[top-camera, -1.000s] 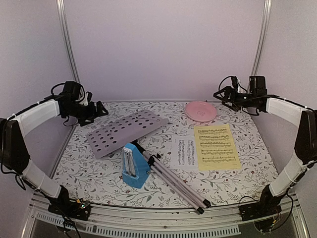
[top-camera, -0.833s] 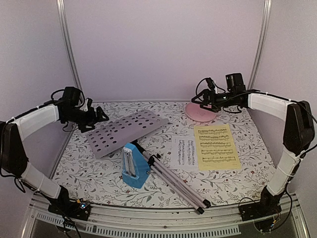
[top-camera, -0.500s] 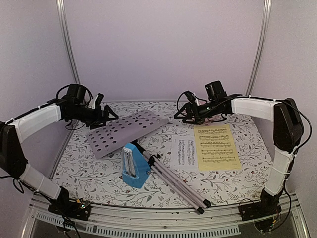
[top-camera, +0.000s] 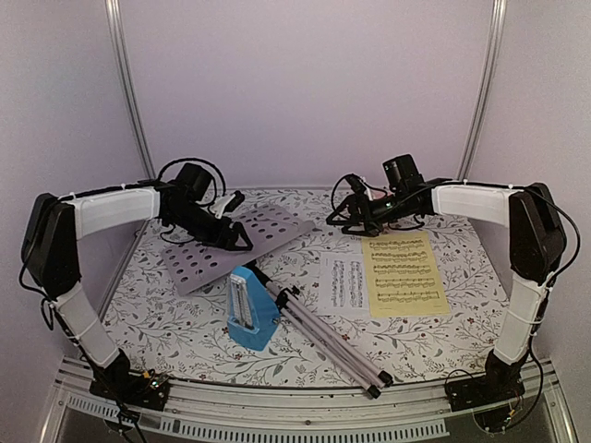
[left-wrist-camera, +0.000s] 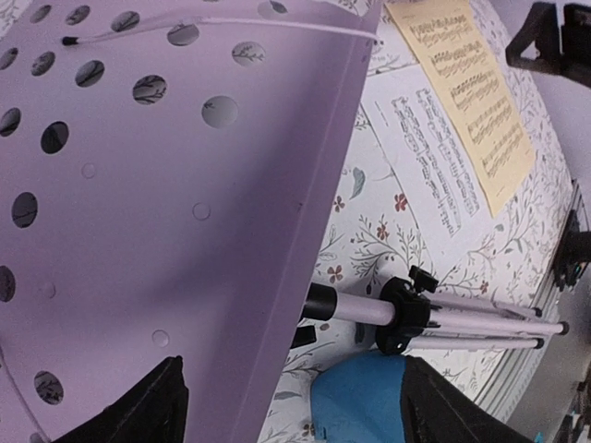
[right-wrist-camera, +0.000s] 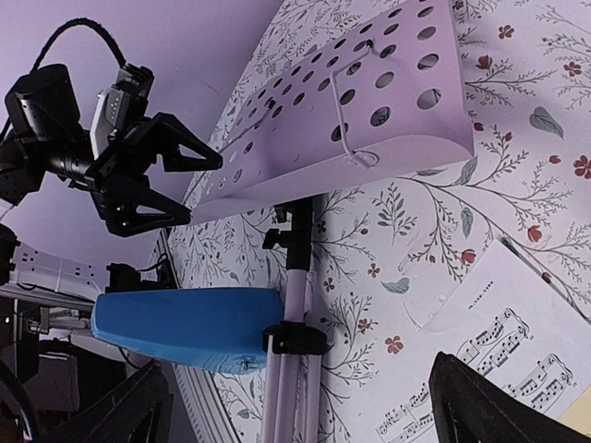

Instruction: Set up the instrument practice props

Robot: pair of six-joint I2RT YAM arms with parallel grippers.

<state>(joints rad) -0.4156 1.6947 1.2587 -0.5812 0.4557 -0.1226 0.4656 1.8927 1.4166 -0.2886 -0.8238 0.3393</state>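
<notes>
1. music stand (top-camera: 231, 245) lies flat on the worktop (top-camera: 443, 341). Its perforated panel is toward the far left and the folded tripod legs (top-camera: 332, 346) run to the near edge. Not erected yet, so the task is at an early stage.
2. left tool (top-camera: 238, 221) hovers over the panel's right side, jaws spread, gripping nothing. In the wrist view one finger (left-wrist-camera: 138, 415) is over the panel and the other is past its edge. Looks like it's lining up to pinch the edge and tip the panel up.
3. right tool (top-camera: 340, 214) hangs just off the panel's far right corner, jaws wide, empty. Probably placed to take the other end, since a long, floppy stand wants two holds.
4. metronome (top-camera: 249, 309) sits against the stand's pole, just near of the panel. It's upright. Lifting the stand could knock it.
5. white sheet (top-camera: 343, 284) and yellow sheet (top-camera: 404, 272) lie flat side by side, right of the legs. Sensible to leave them there, as they need the stand up first.
</notes>
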